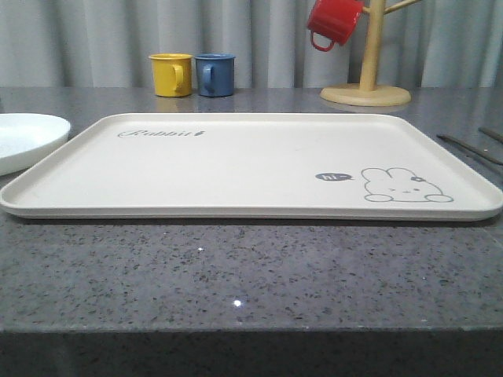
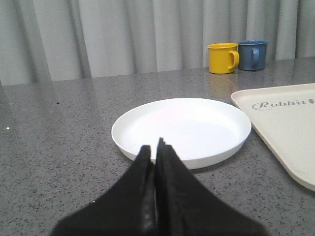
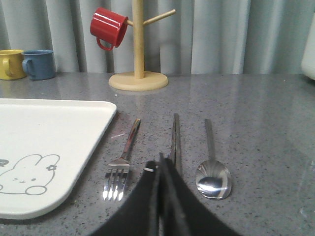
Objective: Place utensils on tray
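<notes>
The cream tray [image 1: 236, 169] with the rabbit drawing lies bare across the middle of the table. To its right on the grey counter lie a fork [image 3: 123, 160], a pair of chopsticks [image 3: 175, 140] and a spoon [image 3: 212, 169], side by side; two slim handles [image 1: 470, 147] show at the front view's right edge. My right gripper [image 3: 160, 160] is shut and holds nothing, its tips just short of the chopsticks' near ends. My left gripper [image 2: 154, 149] is shut and empty, at the near rim of a white plate [image 2: 182, 129].
A yellow mug [image 1: 171, 75] and a blue mug [image 1: 214, 75] stand behind the tray. A wooden mug tree [image 1: 366, 86] with a red mug [image 1: 334, 22] hanging on it stands at the back right. The white plate sits left of the tray.
</notes>
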`<state>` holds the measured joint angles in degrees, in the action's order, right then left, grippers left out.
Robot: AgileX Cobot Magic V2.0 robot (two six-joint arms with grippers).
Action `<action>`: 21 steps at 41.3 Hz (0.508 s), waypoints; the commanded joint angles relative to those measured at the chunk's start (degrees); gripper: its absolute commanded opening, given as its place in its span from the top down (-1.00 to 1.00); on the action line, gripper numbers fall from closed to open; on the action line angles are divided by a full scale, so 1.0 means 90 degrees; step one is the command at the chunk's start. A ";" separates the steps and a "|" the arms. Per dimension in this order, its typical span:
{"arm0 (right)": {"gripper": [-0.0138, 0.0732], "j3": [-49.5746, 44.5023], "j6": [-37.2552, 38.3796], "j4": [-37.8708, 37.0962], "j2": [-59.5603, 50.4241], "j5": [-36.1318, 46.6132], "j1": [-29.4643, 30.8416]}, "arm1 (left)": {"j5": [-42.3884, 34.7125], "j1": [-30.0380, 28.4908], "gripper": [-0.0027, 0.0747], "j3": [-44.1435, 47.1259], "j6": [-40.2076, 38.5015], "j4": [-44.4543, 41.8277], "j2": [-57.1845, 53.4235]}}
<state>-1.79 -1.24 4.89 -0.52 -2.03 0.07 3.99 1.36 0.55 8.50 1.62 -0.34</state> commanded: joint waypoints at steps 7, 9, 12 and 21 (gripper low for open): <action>0.84 0.0035 -0.0053 0.0001 -0.0111 0.0582 0.0018 | -0.0564 0.0001 0.98 -0.0020 0.0011 0.0061 -0.0150; 0.84 0.0035 -0.0053 0.0001 -0.0111 0.0582 0.0018 | -0.0564 0.0001 0.98 -0.0020 0.0011 0.0061 -0.0150; 0.84 0.0035 -0.0053 0.0001 -0.0111 0.0582 0.0018 | -0.0564 0.0001 0.98 -0.0020 0.0011 0.0061 -0.0150; 0.84 0.0035 -0.0033 0.0031 -0.0111 0.1009 0.0021 | -0.0867 0.0001 0.98 -0.0020 0.0011 0.0061 -0.0150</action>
<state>-1.79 -1.24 4.89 -0.52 -0.71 0.07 3.43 1.36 0.55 8.50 1.62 -0.34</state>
